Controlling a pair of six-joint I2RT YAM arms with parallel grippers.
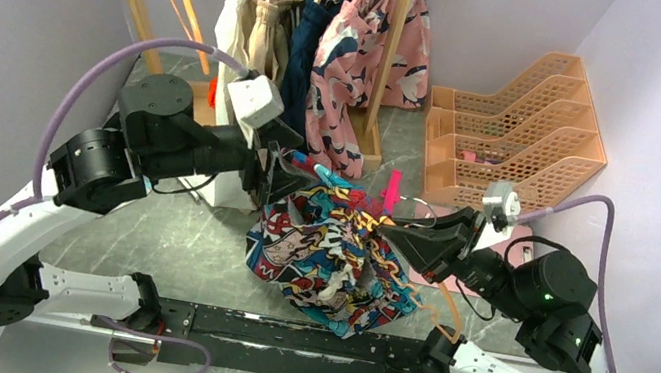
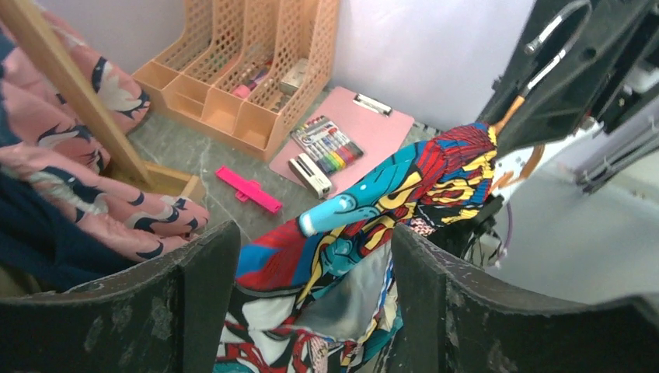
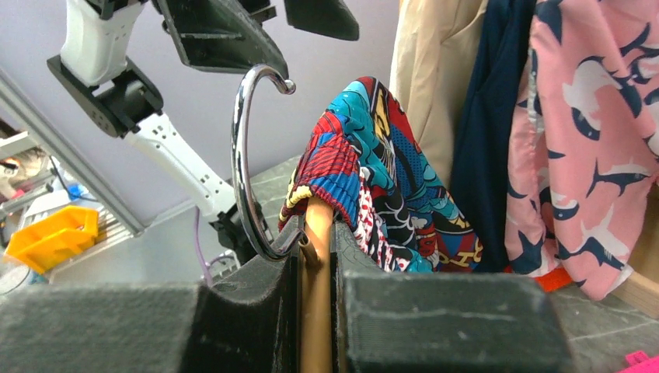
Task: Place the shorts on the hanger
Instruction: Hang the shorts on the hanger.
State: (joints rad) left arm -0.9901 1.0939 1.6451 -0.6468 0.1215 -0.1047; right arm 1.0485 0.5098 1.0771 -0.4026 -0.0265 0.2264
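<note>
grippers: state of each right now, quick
Left gripper: open, straddling the shorts.
Right gripper: shut on the hanger.

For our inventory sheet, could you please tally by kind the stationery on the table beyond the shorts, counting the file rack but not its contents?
Pink clipboard: 1
Marker pack: 1
Small white box: 1
Pink clip: 1
Peach file rack: 1
Total: 5
</note>
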